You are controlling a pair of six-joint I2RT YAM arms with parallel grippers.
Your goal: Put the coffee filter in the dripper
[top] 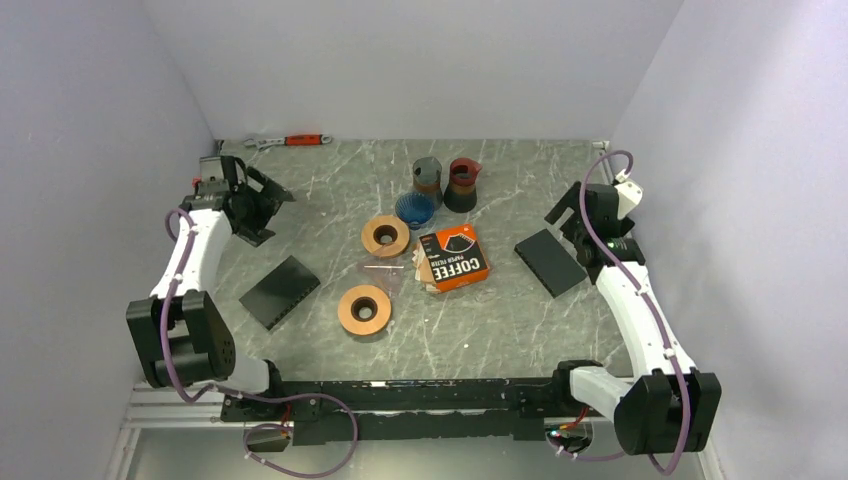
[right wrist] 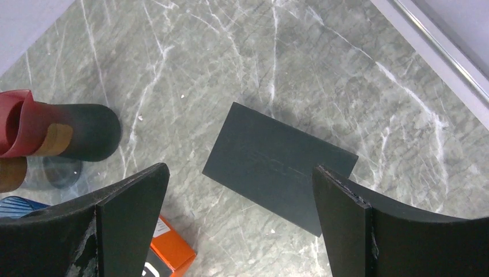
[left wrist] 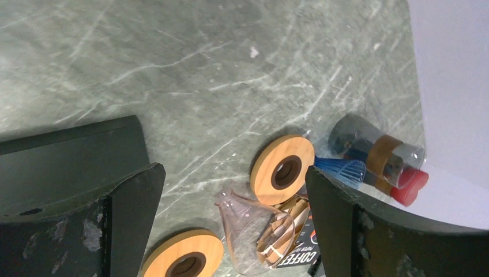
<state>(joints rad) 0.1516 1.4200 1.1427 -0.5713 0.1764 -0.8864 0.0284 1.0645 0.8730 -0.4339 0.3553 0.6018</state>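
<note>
At desk [top: 480, 330] centre the orange coffee filter box [top: 458, 258] lies flat, long axis roughly left-right. Brown paper filters [top: 421, 267] poke out of its left end. Just left of them a clear dripper [top: 386, 270] lies on its side, wide end seemingly toward the filters. A blue dripper [top: 413, 208] stands just behind. The left pincer [top: 262, 205] is spread, empty and well apart at far left, with the filters to its right. The right pincer [top: 566, 222] is spread, empty and over a black slab [top: 549, 262], with the box to its left. The distances are similar. Since the filters open toward the left arm, it likely has the cleaner reach.
</note>
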